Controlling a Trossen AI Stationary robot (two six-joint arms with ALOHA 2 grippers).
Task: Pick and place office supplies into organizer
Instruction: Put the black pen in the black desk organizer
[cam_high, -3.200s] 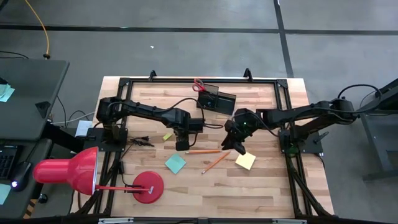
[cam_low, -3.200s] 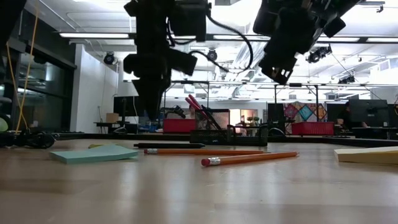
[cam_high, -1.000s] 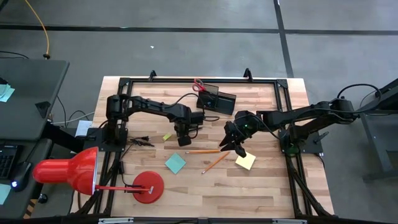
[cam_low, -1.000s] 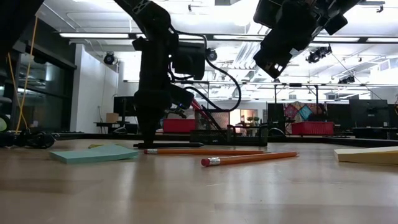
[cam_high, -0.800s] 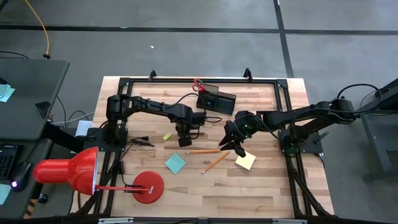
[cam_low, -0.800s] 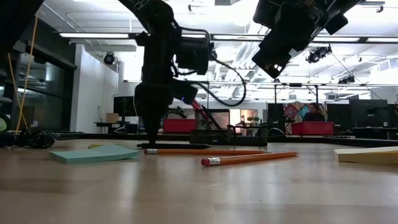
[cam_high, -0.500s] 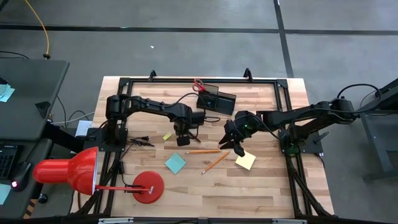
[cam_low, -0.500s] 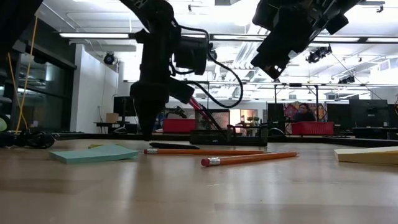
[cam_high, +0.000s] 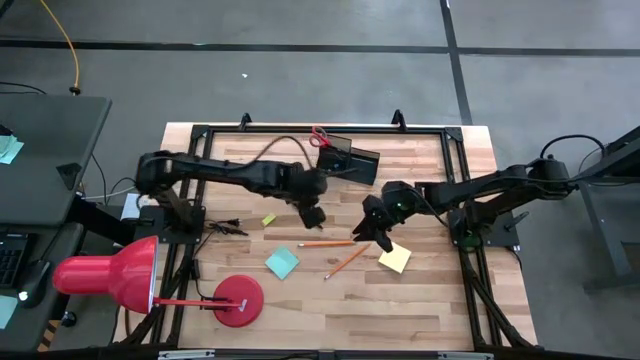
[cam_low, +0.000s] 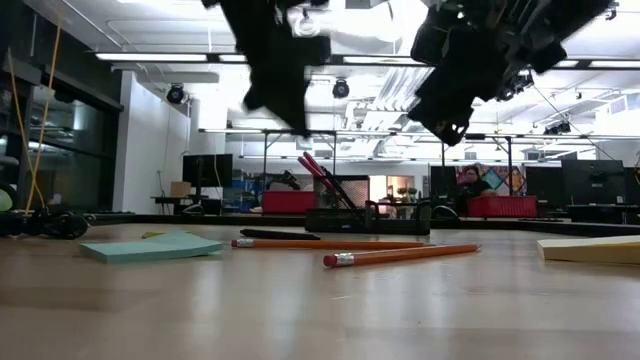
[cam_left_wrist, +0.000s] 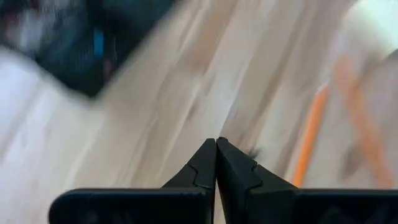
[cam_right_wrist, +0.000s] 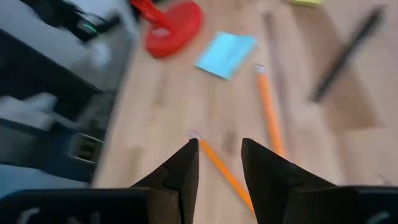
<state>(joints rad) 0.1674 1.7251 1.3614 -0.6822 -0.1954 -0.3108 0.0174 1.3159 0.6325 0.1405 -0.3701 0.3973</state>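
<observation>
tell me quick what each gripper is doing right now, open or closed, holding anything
Left gripper: closed, with nothing between the fingers, raised above the table.
Right gripper: open, empty, above the orange pencils.

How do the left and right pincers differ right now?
The left pincer is shut with nothing between its fingers; the right pincer is open, also empty. The left hangs nearer the organizer; the right hangs over the pencils. Both are off the table.

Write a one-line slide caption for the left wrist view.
Left gripper, fingers shut on nothing, above the wooden table, an orange pencil beyond it.
</observation>
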